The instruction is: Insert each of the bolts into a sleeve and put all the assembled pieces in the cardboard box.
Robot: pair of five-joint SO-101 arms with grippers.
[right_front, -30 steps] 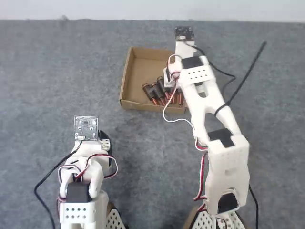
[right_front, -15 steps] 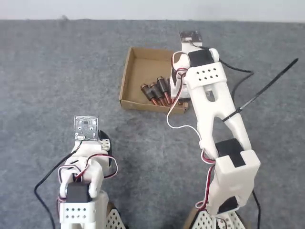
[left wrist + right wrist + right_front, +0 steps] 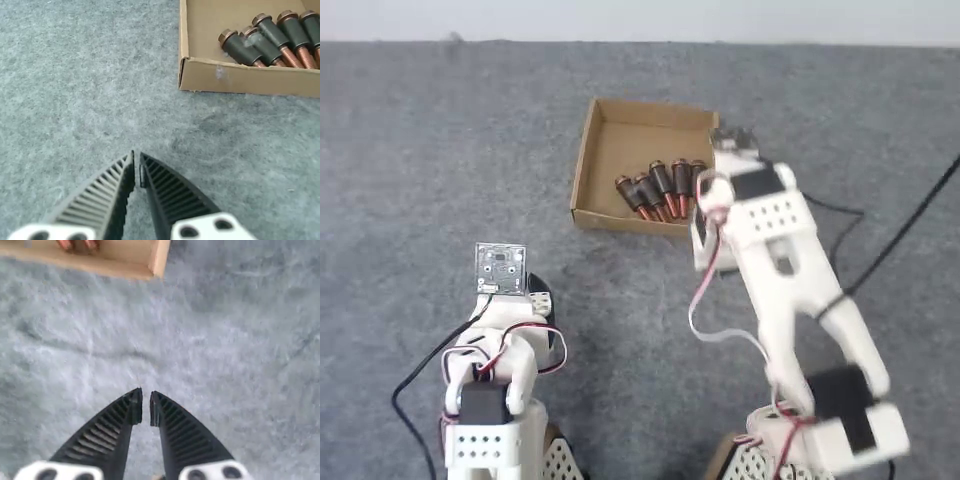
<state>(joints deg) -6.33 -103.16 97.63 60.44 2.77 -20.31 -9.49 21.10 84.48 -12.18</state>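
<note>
1. High view: five sleeved bolts (image 3: 660, 190) lie side by side in the box (image 3: 582, 160), against its near wall. My right arm (image 3: 775, 235) hangs just beside the box's near right corner. I judge that a careless swing, or its loose cable (image 3: 692, 315), could catch the wall and drag the box. My left arm (image 3: 500, 350) sits folded, well apart.
2. Left wrist view: my left tool (image 3: 137, 167) is pressed together and empty over the grey worktop (image 3: 65, 90); little risk here.
3. Right wrist view: my right tool (image 3: 145, 410) is all but pressed together, pinching nothing, with the box corner near. Dropping low would scrape the worktop.
</note>
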